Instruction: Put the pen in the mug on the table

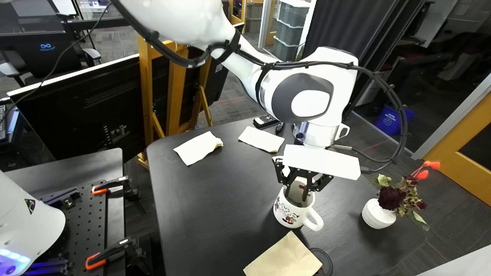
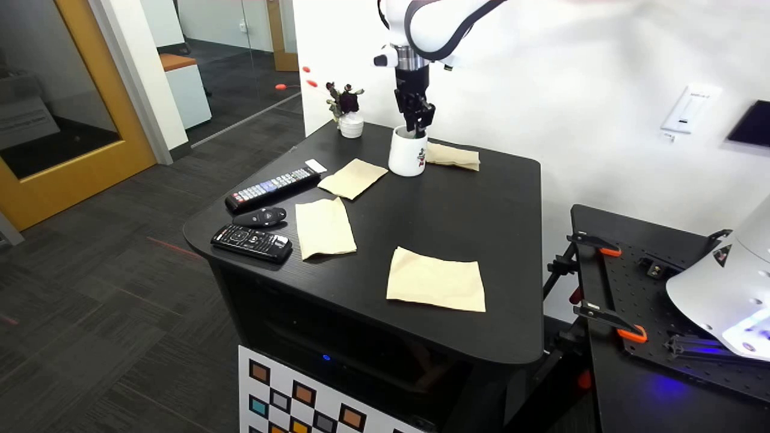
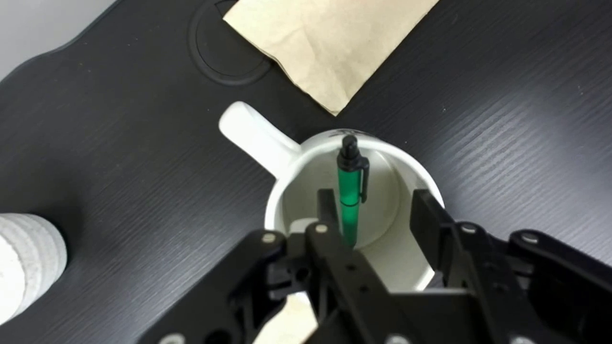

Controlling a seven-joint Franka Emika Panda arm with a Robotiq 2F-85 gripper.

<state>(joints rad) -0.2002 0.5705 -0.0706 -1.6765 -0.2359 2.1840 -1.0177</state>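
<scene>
Just beside the mug [image 1: 290, 211], an apparently folded napkin [image 1: 284, 257].

A green pen [image 3: 350, 191] with a black top and clip rests at a slant inside a white mug [image 3: 274, 210] on a black table [image 3: 143, 143]. The gripper [image 3: 375, 205] stands at the mug's mouth, its two fingers parted with the pen showing between them, closer to one. A sheet of tan paper [image 3: 330, 43] lies near the mug; a ribbed white pot [image 3: 38, 258] sits at left, partly cut off.
</scene>
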